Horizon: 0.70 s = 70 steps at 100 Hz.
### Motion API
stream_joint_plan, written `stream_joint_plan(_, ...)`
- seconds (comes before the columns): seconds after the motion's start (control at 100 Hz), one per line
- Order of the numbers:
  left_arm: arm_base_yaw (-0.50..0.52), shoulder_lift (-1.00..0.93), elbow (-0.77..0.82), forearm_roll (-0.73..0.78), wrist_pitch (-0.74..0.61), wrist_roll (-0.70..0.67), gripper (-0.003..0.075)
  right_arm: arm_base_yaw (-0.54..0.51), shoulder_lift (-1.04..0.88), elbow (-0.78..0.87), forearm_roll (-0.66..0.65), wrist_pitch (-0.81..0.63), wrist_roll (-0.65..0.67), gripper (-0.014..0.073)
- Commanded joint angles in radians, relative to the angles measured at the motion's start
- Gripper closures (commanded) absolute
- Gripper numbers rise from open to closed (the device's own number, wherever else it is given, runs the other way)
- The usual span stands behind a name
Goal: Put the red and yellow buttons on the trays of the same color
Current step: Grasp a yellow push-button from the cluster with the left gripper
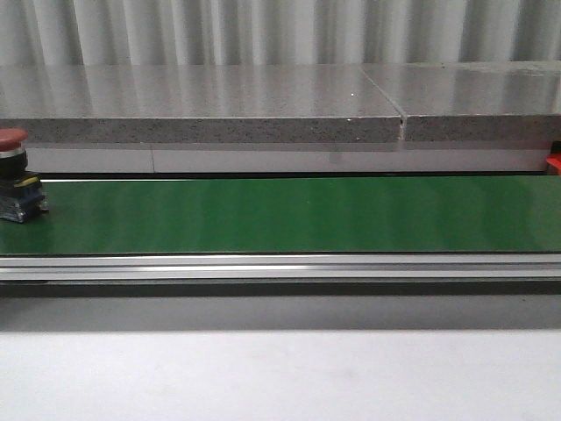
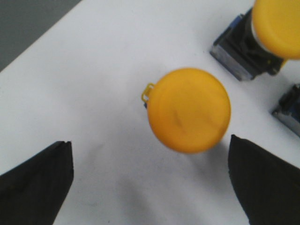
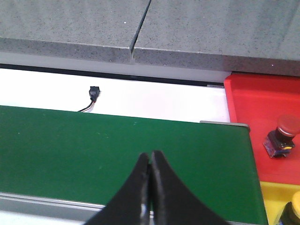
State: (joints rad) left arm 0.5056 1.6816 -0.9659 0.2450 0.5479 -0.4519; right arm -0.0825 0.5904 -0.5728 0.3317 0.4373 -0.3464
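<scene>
One red button (image 3: 282,137) sits on my red tray (image 3: 253,117); another (image 1: 16,186) rides the belt (image 1: 289,215). Left pincer (image 2: 150,183) gapes over a yellow button (image 2: 189,110); right pincer (image 3: 150,161) is pinched empty.

The red button (image 1: 16,175) on the green belt (image 1: 289,215) is cut by the front view's left edge. In the left wrist view, two yellow buttons (image 2: 262,37) run off-frame; the nearest yellow cap (image 2: 189,110) is blurred.
</scene>
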Motion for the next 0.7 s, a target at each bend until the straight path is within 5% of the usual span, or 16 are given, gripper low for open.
stream_joint_plan(0.0, 0.003, -0.004, -0.057, -0.006, -0.037, -0.004, 0.0071, -0.001, -0.005, -0.025, 0.014, -0.063, -0.004, 0.0662)
stream_joint_plan(0.38, 0.003, 0.048, -0.079, -0.002, -0.104, -0.004, 0.0121, -0.001, -0.005, -0.025, 0.014, -0.063, -0.004, 0.0662)
stream_joint_plan(0.52, 0.003, 0.048, -0.079, -0.002, -0.122, -0.004, 0.0258, -0.001, -0.005, -0.025, 0.014, -0.063, -0.004, 0.0662)
stream_joint_plan(0.69, 0.003, 0.044, -0.079, -0.002, -0.101, -0.004, 0.053, -0.001, -0.005, -0.025, 0.014, -0.063, -0.004, 0.0662)
